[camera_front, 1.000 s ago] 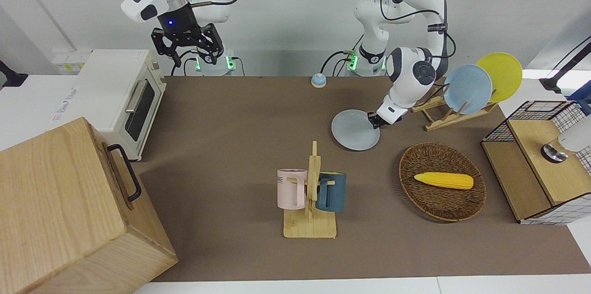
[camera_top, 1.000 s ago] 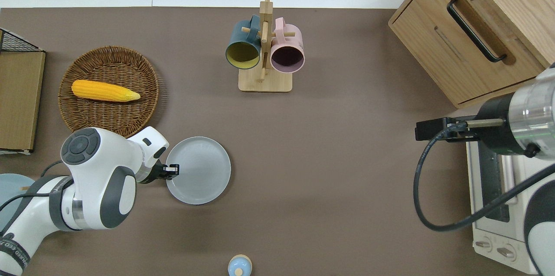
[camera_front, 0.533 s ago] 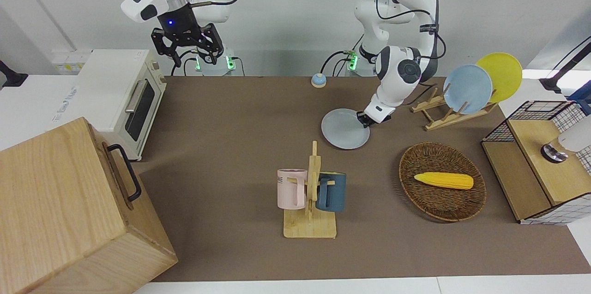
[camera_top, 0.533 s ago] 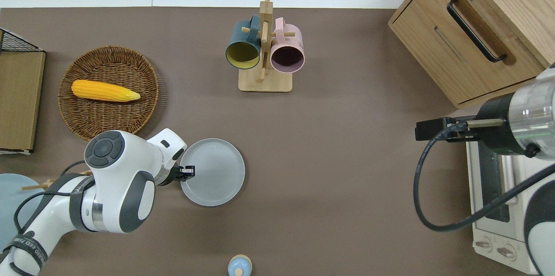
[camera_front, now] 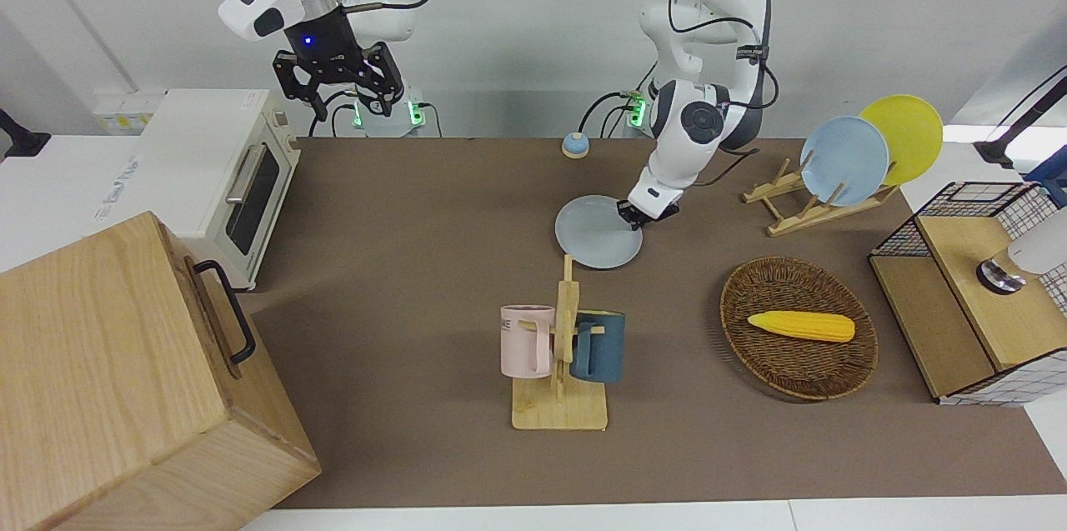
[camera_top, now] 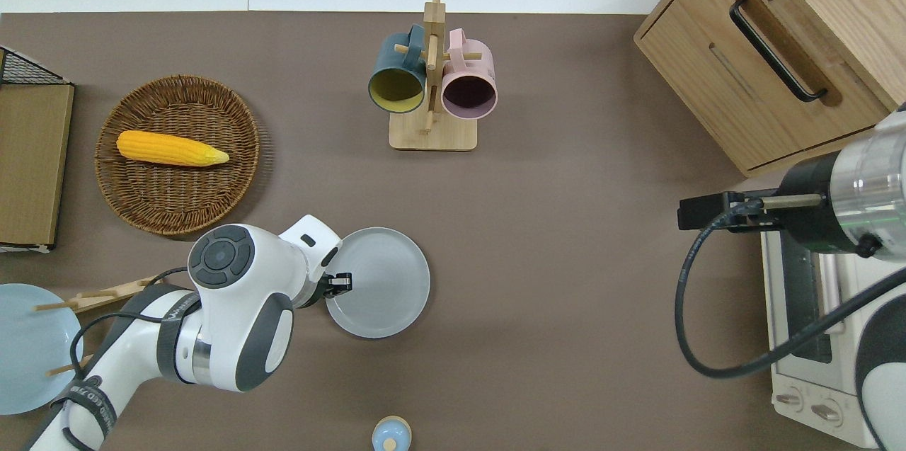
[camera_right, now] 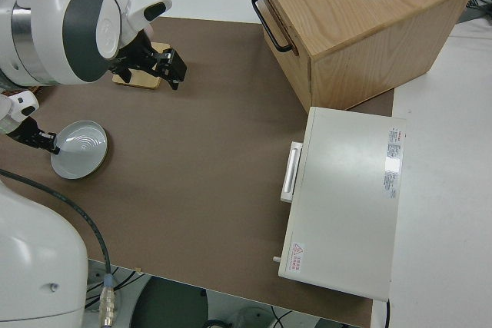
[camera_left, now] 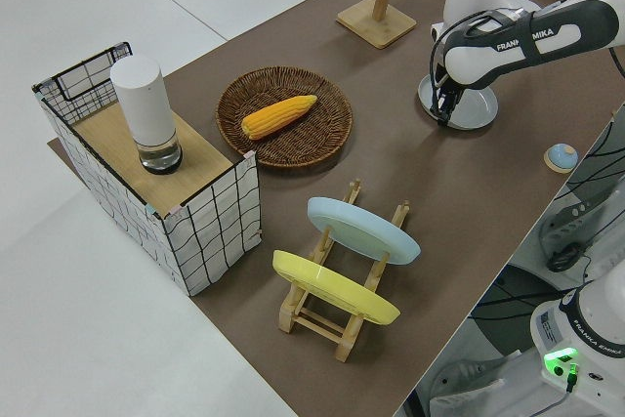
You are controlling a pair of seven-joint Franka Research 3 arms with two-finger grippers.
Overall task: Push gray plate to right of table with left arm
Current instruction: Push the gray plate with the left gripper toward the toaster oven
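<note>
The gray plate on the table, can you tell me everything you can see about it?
The round, shallow, pale gray plate looks smooth and glossy, with a low raised rim and nothing on it. It lies flat on the brown table, near the middle, nearer to the robots than the wooden mug rack. The left arm's black gripper meets its rim on the side toward the left arm's end.

The front camera looks across the desk at both arms, high and set back; the overhead looks straight down from the robots' end; each side camera views diagonally from one end; all four share the gray plate near frame centre or edge.
</note>
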